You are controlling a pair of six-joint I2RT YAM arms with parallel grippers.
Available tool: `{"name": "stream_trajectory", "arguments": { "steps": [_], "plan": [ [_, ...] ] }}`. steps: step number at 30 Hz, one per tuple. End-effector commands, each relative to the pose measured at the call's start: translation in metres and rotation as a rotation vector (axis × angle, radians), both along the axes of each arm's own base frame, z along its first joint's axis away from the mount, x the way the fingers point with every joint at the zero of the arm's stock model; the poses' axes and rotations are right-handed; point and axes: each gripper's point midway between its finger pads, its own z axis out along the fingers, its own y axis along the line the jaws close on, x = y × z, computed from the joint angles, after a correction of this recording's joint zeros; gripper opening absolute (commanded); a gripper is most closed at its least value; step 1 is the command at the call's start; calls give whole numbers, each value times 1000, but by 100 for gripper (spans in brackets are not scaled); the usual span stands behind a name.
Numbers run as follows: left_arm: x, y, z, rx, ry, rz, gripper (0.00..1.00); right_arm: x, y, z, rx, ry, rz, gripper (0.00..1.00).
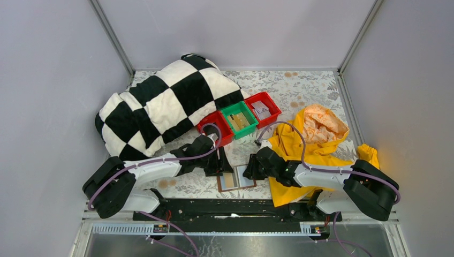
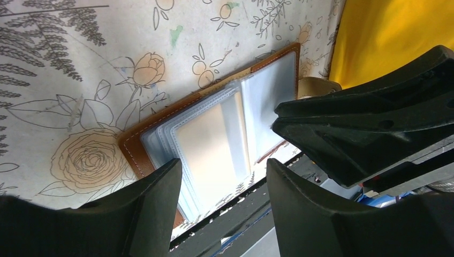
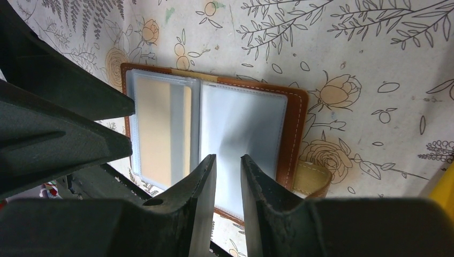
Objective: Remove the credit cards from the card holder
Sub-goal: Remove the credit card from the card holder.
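I judge this job as underway with the main work unfinished. The card holder (image 1: 236, 179) lies open like a book, flat on the table just in front of the arm bases, and it is my landmark here. In the right wrist view a tan credit card (image 3: 160, 126) sits inside the clear sleeve on the holder's left page. The right page looks like bare grey plastic, and I can't tell whether more cards hide under the stacked sleeves.

The left gripper (image 1: 217, 163) hovers over the holder's left page with its fingers (image 2: 155, 214) spread wide and nothing between them. The right gripper (image 1: 250, 168) is over the middle of the holder's right page, its fingers (image 3: 201, 198) only a narrow gap apart and pinching nothing that I can see. It may be pressing the page down to steady the holder, but the contact itself isn't visible.

Beyond the holder, a green bin (image 1: 233, 107) has something flat and tan in it, and the red bin (image 1: 272, 101) beside it holds something pale — possibly cards already out, though too small to be sure.

What's left, as I read it: draw that tan card out of its sleeve — then check the other pockets.
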Motion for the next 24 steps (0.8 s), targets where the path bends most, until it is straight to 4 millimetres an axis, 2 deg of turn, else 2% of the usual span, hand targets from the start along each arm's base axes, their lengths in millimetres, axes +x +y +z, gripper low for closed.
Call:
{"name": "stream_trajectory", "arguments": {
  "steps": [1,7,16,24],
  "plan": [
    [5,-15,15,-73,-29,-16,64,3,6,5,16,-18,14,31],
    [2,-27,28,-171,-28,-35,64,3,6,5,18,-16,11,31],
    [3,-35,38,-216,-38,-51,63,0,8,6,31,-6,22,31],
    [-1,-52,53,-315,-27,-88,64,4,-1,13,25,-34,-27,31]
  ]
}}
